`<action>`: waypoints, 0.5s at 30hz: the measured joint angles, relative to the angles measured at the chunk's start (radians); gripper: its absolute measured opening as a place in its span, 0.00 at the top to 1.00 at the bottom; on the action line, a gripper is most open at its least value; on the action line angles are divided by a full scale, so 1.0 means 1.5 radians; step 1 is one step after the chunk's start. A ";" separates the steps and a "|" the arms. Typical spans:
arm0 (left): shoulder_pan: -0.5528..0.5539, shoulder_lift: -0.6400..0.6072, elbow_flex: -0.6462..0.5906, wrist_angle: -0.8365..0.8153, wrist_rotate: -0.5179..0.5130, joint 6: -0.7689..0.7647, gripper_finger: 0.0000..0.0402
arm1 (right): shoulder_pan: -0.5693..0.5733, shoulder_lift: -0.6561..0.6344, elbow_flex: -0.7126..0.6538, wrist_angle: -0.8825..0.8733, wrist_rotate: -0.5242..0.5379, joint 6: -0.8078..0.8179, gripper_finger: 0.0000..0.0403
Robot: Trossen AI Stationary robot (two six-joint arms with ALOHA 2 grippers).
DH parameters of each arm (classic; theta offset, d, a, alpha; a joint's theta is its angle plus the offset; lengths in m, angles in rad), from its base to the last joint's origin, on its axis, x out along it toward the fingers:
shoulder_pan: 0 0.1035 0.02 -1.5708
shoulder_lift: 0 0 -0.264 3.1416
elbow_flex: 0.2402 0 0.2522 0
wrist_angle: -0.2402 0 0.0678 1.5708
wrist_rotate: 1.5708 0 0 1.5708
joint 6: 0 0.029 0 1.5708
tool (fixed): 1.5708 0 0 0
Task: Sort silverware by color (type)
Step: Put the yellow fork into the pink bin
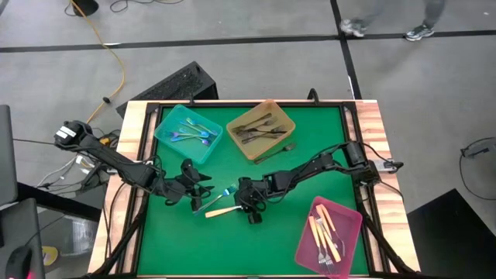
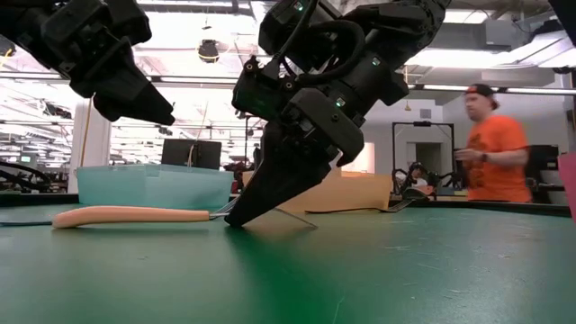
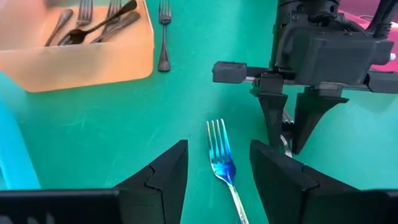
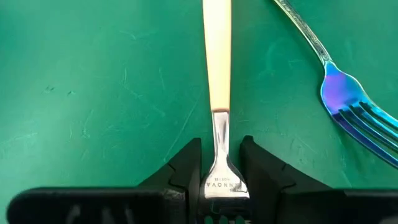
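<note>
The green counter carries three trays: a teal tray at about 11 o'clock holding several iridescent blue pieces, an amber tray at 12 o'clock holding several dark grey pieces, and a pink tray at 5 o'clock holding about four cream-handled pieces. Three pieces of silverware lie loose: a dark grey fork just beside the amber tray's 5 o'clock corner, and, near the counter's centre, a blue fork with a cream-handled fork close at its 6 o'clock side. The right gripper is down on the counter at the metal neck of the cream-handled fork, its fingers narrow and closing on either side of it. The left gripper hangs well above the counter at 9 o'clock of the blue fork, half open and empty, very near the right gripper. The counter's 7 o'clock corner and the centre-right stretch lie open. A person in an orange shirt stands beyond the far edge.
</note>
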 joint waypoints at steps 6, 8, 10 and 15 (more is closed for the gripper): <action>0.000 0.000 0.000 0.000 0.005 -0.001 0.61 | 0.009 0.001 -0.001 0.003 0.005 -0.001 0.71; 0.000 0.000 0.000 0.000 0.005 -0.001 0.61 | 0.013 0.001 -0.001 0.005 0.011 -0.001 0.71; 0.000 0.000 0.000 0.000 0.005 -0.002 0.61 | 0.016 0.001 -0.002 0.007 0.016 -0.001 0.71; 0.000 0.000 0.000 -0.001 0.005 -0.001 0.61 | 0.020 -0.020 -0.004 0.001 0.017 -0.002 0.71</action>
